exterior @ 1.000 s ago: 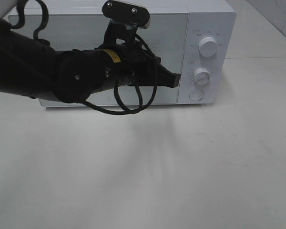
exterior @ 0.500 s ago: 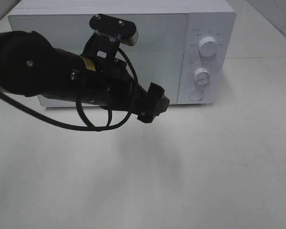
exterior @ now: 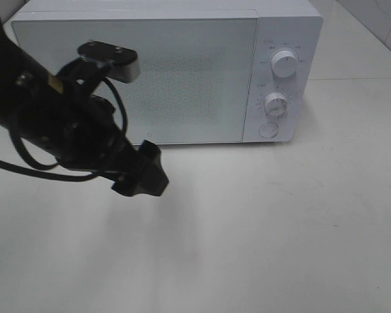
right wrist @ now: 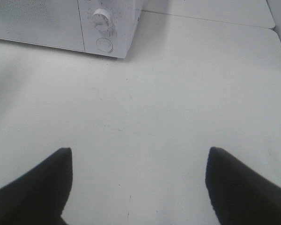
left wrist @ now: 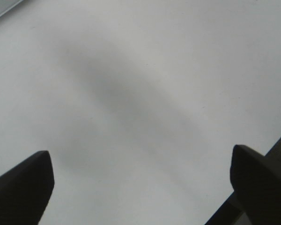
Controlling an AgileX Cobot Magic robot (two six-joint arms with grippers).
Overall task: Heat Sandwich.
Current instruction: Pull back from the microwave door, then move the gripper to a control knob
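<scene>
White tabletop [exterior: 280, 228] is lying under both tools, the shut microwave [exterior: 182, 72] standing ahead of the right one. Both the left gripper [left wrist: 140, 180] and the right gripper [right wrist: 139, 185] are hanging wide, gripping nothing. No view is showing the sandwich; soft and stacked, it is probably needing a gentle pinch across the bread. No camera is showing the microwave's whole door [exterior: 202, 104].

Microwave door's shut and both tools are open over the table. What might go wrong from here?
1. The sandwich shows in no view and the microwave door is frosted, so starting now might heat an empty oven.
2. The upper dial, lower dial and round button sit close together; the wide-open right tool might knock the wrong one.
3. The left arm's loose cable loops near the door and might snag.
</scene>
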